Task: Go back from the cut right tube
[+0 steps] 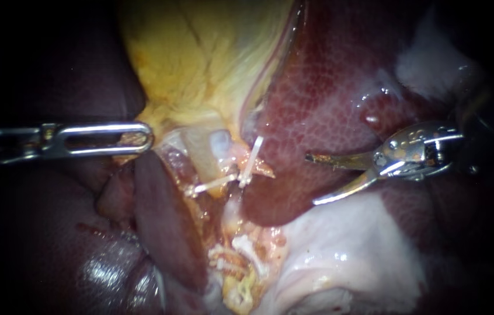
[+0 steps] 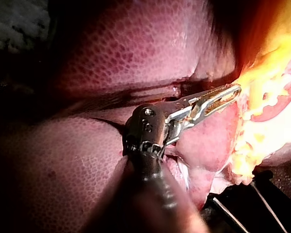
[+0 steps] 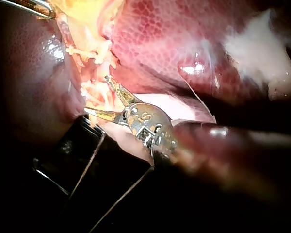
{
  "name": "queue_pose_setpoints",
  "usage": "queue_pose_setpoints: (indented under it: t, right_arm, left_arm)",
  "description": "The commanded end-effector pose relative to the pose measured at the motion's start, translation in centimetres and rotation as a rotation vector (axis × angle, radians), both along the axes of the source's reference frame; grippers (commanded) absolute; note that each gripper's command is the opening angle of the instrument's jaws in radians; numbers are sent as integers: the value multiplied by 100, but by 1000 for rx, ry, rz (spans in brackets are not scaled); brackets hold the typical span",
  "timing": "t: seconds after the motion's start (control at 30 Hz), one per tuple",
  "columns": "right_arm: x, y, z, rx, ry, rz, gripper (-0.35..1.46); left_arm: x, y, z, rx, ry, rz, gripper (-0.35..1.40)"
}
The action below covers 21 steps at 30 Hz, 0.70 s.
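My right instrument point(image 1: 311, 179) comes in from the right with its two curved blades open and nothing between them. It hangs over the dark red liver point(image 1: 329, 99), a short way right of the clipped tube ends. White clips point(image 1: 253, 156) point(image 1: 215, 185) sit on the pale tube stumps under the yellow gallbladder point(image 1: 212, 64). More clips point(image 1: 241, 252) lie lower, on frayed tissue. My left instrument point(image 1: 142, 139) is shut on the gallbladder's lower edge. In the right wrist view the open blades point(image 3: 97, 93) stand beside the frayed yellow tissue point(image 3: 94, 53). The left wrist view shows the left jaws point(image 2: 223, 97) together at the yellow tissue.
A dark liver lobe point(image 1: 165, 221) lies below the left instrument. Pale glistening tissue point(image 1: 352, 256) fills the lower right. A whitish patch point(image 1: 428, 64) sits on the liver behind the right instrument's shaft. A dark frame with thin wires point(image 3: 87, 160) lies under the right instrument.
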State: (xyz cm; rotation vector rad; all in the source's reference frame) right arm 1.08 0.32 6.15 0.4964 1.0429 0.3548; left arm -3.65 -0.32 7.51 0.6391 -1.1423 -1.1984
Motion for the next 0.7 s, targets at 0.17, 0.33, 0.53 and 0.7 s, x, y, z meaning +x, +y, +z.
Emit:
queue_pose_setpoints:
  t: [0.17,0.33,0.53,0.7]
  right_arm:
    - [0,-1,1,1,1,-1,143]
    - [0,-1,0,1,1,-1,143]
    - [0,-1,0,1,1,-1,143]
    - [1,-1,0,0,1,-1,143]
  left_arm:
    - [-36,2,9,4,-4,19,-35]
    - [-45,-3,13,4,-1,31,-35]
    - [-44,-3,13,4,-2,32,-35]
    - [-43,-3,13,4,-2,32,-35]
